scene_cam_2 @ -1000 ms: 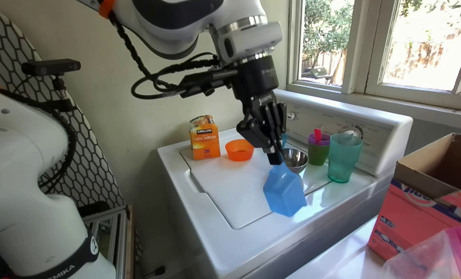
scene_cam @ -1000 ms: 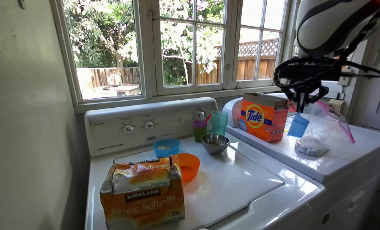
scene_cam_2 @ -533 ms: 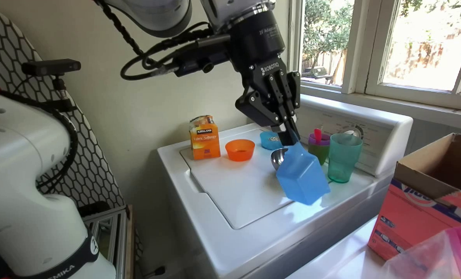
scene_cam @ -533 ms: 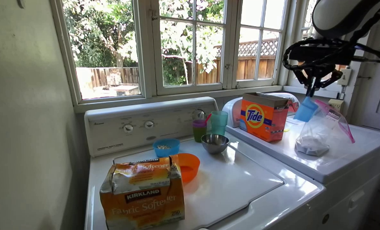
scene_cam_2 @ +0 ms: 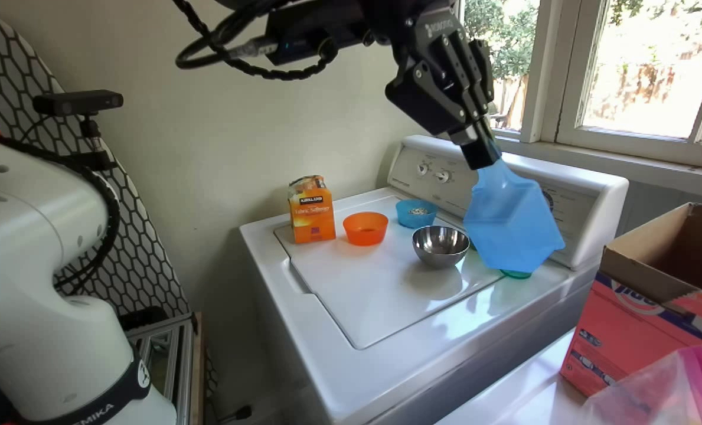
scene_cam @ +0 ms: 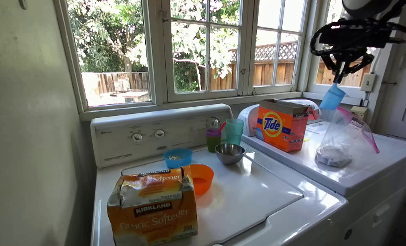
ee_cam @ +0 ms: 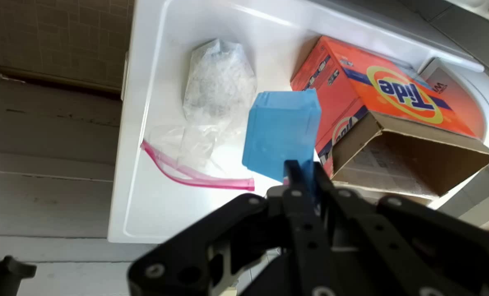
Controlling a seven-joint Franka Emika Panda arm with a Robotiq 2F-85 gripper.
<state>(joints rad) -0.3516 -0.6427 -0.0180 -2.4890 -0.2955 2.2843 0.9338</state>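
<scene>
We hold a blue scoop (ee_cam: 283,129) up in the air by its handle (scene_cam_2: 495,173).

Nearest in the wrist view, our gripper (ee_cam: 305,170) is closed on that handle, and the scoop hangs tilted just beyond it. We judge it light and fairly stiff, its smooth plastic liable to swivel in so narrow a pinch; the handle, gripped squarely, suits us better than the scoop's broad, slick walls. Farther off, a pink-sealed clear bag (ee_cam: 219,86) lies to the left and an open Tide box (ee_cam: 363,100) stands to the right, both on the white machine top (ee_cam: 162,209).
</scene>
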